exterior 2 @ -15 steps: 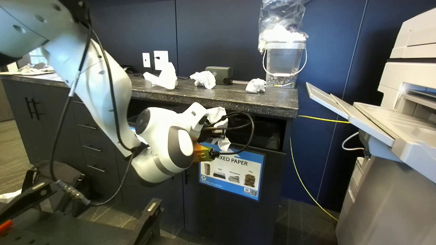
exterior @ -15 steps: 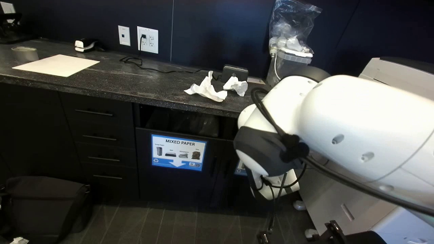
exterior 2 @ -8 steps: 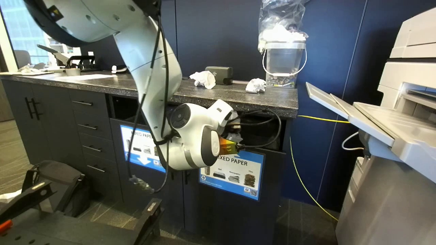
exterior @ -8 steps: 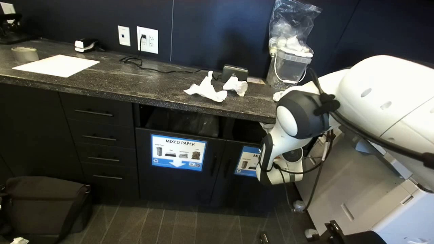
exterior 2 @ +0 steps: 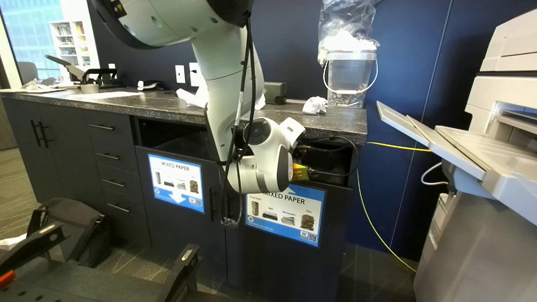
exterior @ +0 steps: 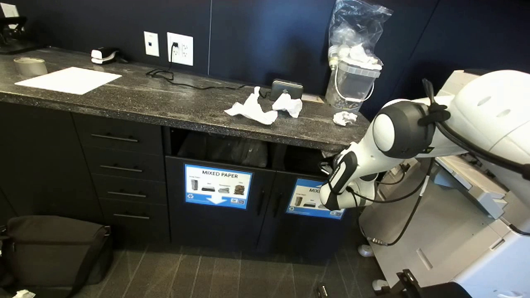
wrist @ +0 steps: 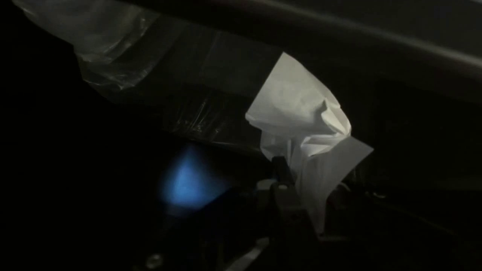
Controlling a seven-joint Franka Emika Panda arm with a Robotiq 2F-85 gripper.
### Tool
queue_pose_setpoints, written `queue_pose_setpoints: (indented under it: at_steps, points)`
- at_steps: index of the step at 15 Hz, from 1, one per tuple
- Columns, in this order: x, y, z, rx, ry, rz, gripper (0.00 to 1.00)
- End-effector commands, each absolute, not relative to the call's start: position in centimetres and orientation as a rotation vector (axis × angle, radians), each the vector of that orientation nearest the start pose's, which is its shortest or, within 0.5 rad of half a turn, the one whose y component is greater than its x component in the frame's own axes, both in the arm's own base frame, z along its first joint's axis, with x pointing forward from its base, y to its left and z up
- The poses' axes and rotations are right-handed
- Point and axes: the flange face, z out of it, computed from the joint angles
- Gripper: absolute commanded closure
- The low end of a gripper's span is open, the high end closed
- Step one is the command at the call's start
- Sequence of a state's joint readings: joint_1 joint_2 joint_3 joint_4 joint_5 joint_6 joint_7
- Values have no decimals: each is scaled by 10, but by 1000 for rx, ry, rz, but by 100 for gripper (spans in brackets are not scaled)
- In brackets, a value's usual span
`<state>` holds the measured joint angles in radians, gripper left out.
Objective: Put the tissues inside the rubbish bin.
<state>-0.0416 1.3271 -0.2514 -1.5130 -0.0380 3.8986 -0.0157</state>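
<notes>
The arm (exterior 2: 228, 58) bends down in front of the counter (exterior: 186, 95), and the gripper (wrist: 299, 177) is at the bin opening (exterior: 301, 160) nearer the copier (exterior 2: 474, 235), above a MIXED PAPER sign (exterior 2: 285, 216). In the wrist view the fingers (wrist: 280, 169) are clamped on a creased tissue (wrist: 297, 98); one finger shows dark against the white, the other is mostly hidden behind the folds. The tissue spreads past the fingertips in flaps, in the dark of the opening; how deep it sits I cannot tell. Near it shows wrinkled clear plastic (wrist: 116, 49). Three other tissues lie on the counter: a wide tissue (exterior: 252, 108), a smaller tissue (exterior: 287, 104) just beside it and in front of a dark box (exterior: 286, 87), and a balled tissue (exterior: 345, 118) near the foot of the bucket (exterior: 354, 82). In an exterior view the arm partly hides the wide tissue (exterior 2: 192, 99) and the smaller tissue (exterior 2: 261, 102). The bucket stands upright by the wall (exterior: 248, 37), a clear bag (exterior 2: 348, 16) rising from its top. Well apart from these, a sheet of paper (exterior: 68, 80) lies flat on the counter with a tape roll (exterior: 31, 67) just beside it. A cable (exterior: 196, 86) runs from the outlet (exterior: 184, 51) along the counter to near the box. A dark bag (exterior: 54, 252) is on the floor (exterior: 165, 273).
</notes>
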Motion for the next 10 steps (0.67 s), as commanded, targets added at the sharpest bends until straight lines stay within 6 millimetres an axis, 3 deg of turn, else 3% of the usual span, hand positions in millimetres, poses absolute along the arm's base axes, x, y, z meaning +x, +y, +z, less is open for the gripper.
queue_pose_setpoints:
  at_steps: [1, 7, 8, 10]
  points:
    - [673, -149, 36, -2892, -177, -1718, 88]
    - [672, -147, 33, -2856, -182, -1705, 90]
    - [673, -147, 32, -2852, -173, -1703, 64]
    - [672, -145, 33, -2854, -160, -1701, 63]
